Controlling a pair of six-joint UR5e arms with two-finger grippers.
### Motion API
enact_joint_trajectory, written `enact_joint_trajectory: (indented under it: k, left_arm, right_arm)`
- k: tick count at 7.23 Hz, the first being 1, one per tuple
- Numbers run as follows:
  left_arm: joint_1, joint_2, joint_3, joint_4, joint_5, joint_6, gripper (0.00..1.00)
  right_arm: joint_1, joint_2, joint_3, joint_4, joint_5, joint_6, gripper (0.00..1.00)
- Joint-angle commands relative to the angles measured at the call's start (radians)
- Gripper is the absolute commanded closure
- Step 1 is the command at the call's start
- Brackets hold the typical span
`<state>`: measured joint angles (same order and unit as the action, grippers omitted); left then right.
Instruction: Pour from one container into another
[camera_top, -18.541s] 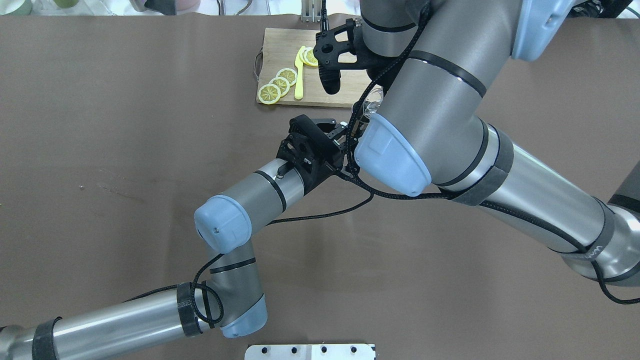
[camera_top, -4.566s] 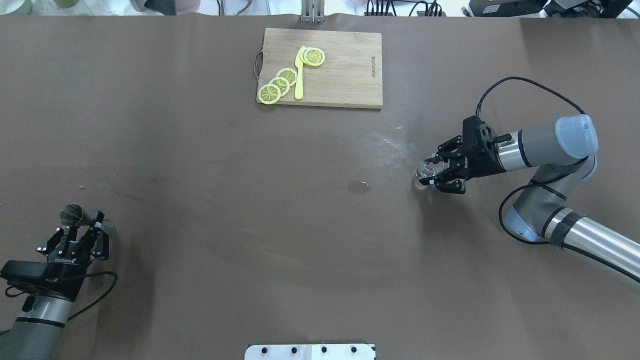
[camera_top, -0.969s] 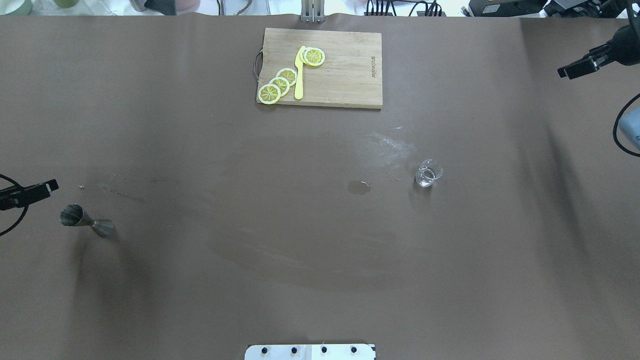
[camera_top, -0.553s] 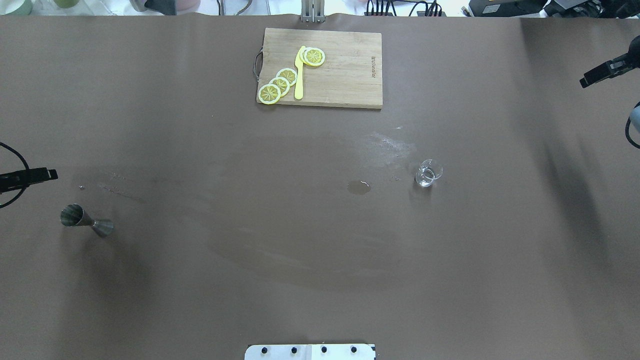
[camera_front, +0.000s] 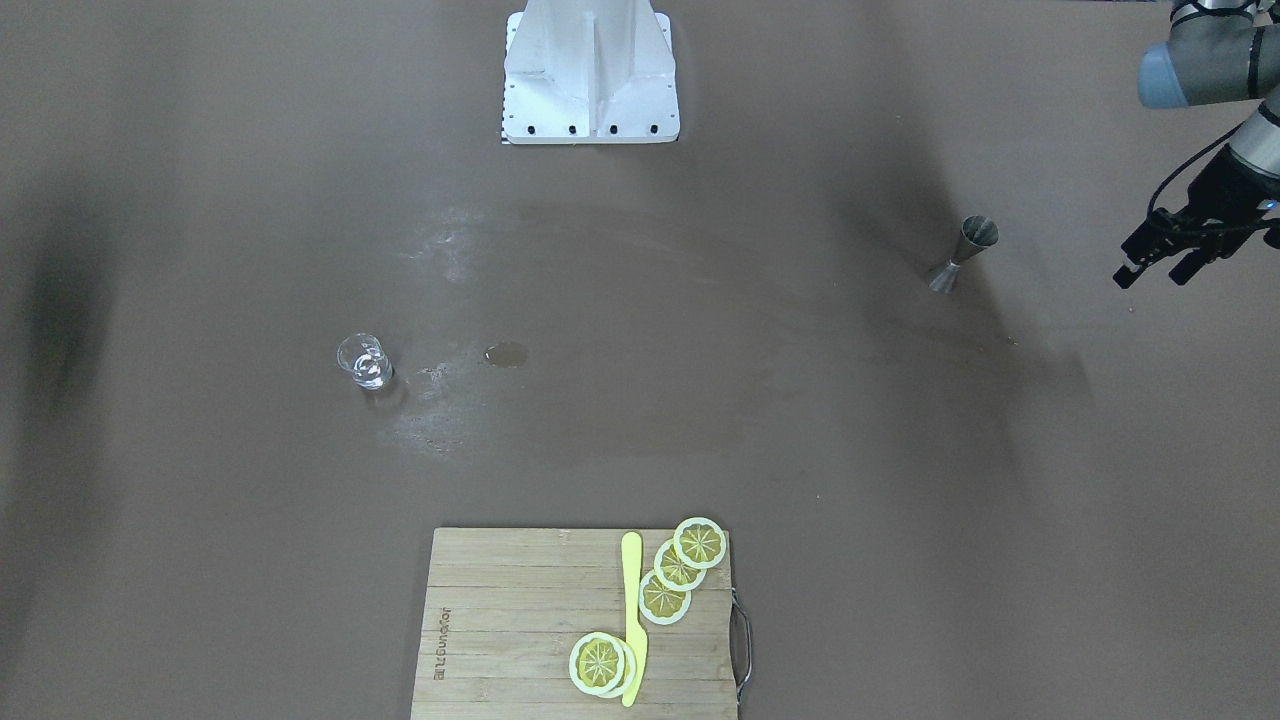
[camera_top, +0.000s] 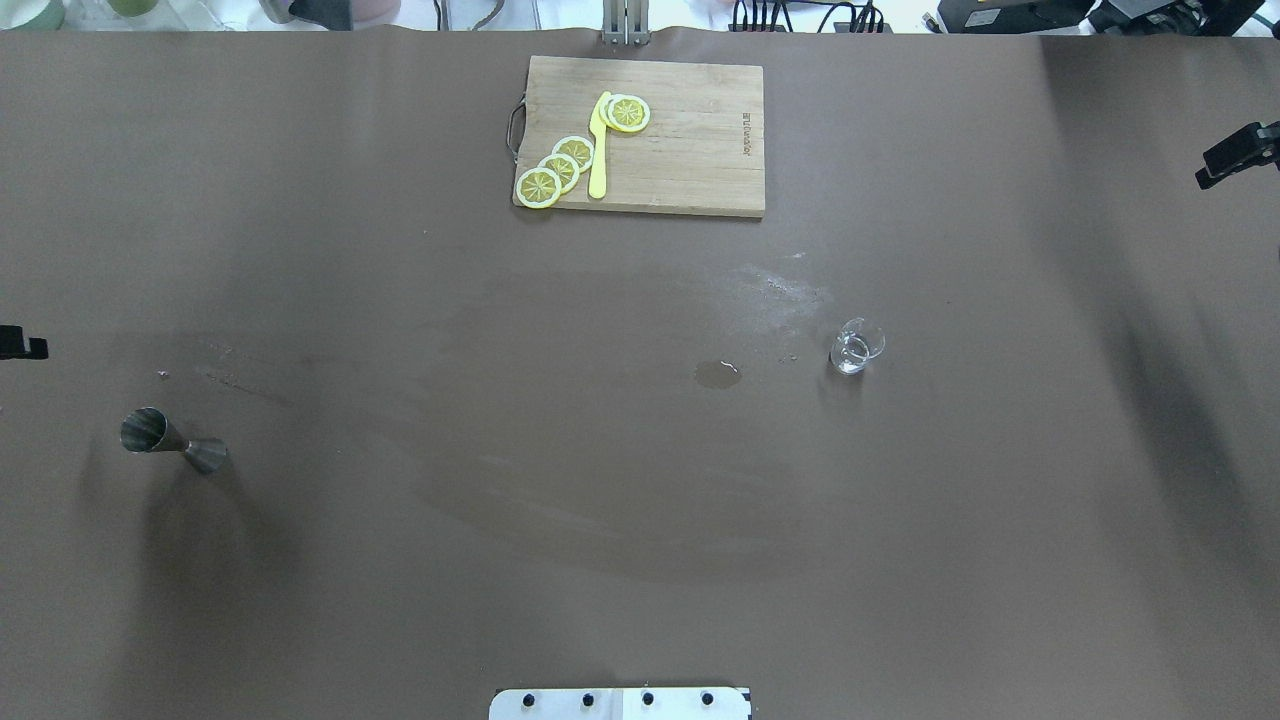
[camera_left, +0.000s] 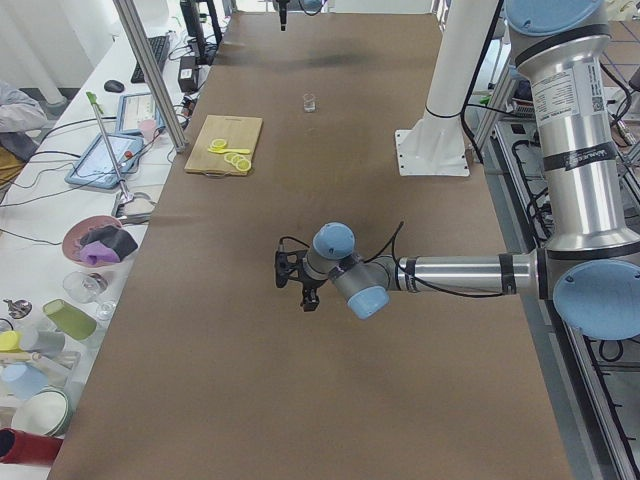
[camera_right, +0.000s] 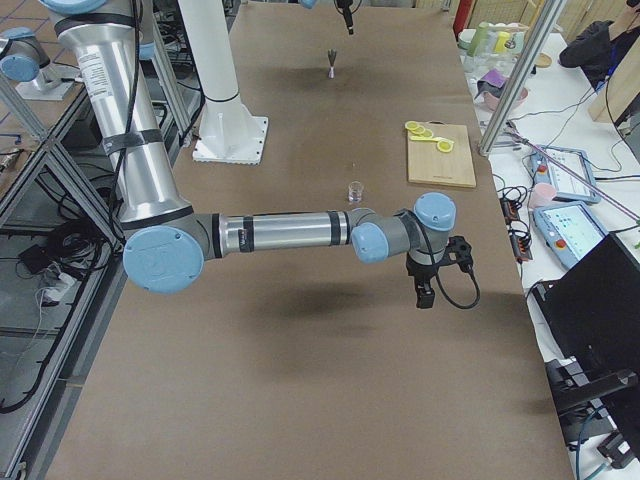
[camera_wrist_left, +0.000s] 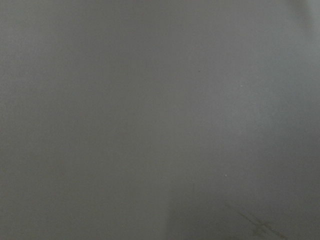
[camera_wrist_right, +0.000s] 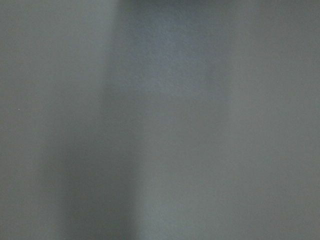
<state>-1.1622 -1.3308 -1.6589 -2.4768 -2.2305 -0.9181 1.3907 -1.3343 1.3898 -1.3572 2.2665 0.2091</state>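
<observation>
Overhead exterior: glass (camera_top: 857, 346) seemingly holds clear liquid (camera_top: 849, 359).

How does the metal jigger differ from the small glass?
The jigger is opaque metal; the glass is clear. The jigger narrows to a waist; the glass is a plain round cup. The jigger stands on the robot's left side, the glass on its right. Both stand upright, unheld.
</observation>
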Motion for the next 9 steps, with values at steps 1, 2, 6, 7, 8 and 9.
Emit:
enact_joint_trajectory:
  k: [1, 2, 6, 7, 8, 9]
  left_arm:
    - [-0.12, 0.004, 0.011, 0.199, -0.093, 0.367, 0.01]
    - [-0.172, 0.002, 0.011, 0.301, -0.095, 0.597, 0.01]
    - [-0.393, -0.106, 0.017, 0.799, -0.182, 1.107, 0.01]
    - [-0.43, -0.137, 0.027, 0.891, -0.19, 1.207, 0.01]
    - [-0.454, -0.139, 0.028, 0.9, -0.189, 1.247, 0.01]
    - [-0.474, -0.143, 0.024, 0.91, -0.189, 1.249, 0.01]
  right_arm:
    - [0.053, -0.109, 0.001, -0.005, 0.019, -0.001, 0.0]
    - [0.118, -0.111, 0.003, -0.026, 0.03, -0.002, 0.0]
    - [0.172, -0.097, 0.104, -0.215, 0.085, 0.001, 0.0]
    - [0.172, -0.098, 0.138, -0.244, 0.084, 0.013, 0.0]
    - [0.171, -0.111, 0.149, -0.253, 0.077, 0.025, 0.0]
    - [0.171, -0.118, 0.149, -0.255, 0.08, 0.026, 0.0]
